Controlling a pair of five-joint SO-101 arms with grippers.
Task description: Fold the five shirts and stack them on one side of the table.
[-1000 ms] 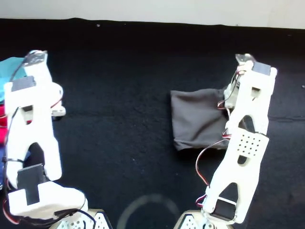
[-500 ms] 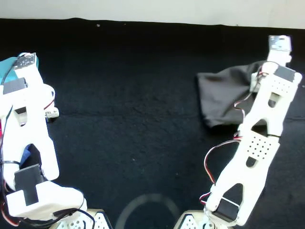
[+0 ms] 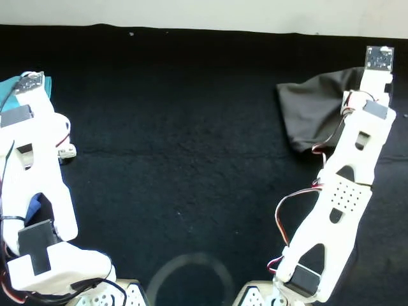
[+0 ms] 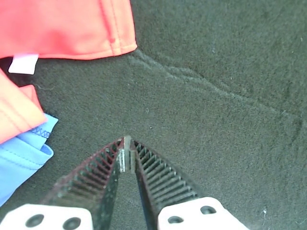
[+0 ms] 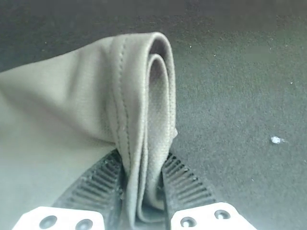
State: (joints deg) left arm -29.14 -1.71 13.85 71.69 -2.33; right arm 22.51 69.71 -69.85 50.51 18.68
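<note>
A folded grey shirt (image 3: 315, 111) lies at the far right of the black table, one edge lifted. My right gripper (image 5: 142, 191) is shut on that folded edge of the grey shirt (image 5: 96, 115), whose layers stick up between the fingers; the right arm (image 3: 347, 185) reaches over it. My left gripper (image 4: 125, 153) is shut with nothing in it, low over bare cloth at the far left. Beside it lie a red shirt (image 4: 67, 26) and a blue shirt (image 4: 21, 160). A teal shirt (image 3: 11, 92) peeks out behind the left arm (image 3: 32, 159).
The black tablecloth (image 3: 178, 127) has a slight wrinkle (image 4: 192, 81) close to the left gripper. A white wall strip (image 3: 204, 13) runs along the table's far edge. A faint ring mark (image 3: 188, 274) sits at the front between the arm bases.
My right gripper has dragged the grey shirt from the middle right toward the far right corner. The left arm has drawn slightly left and back.
</note>
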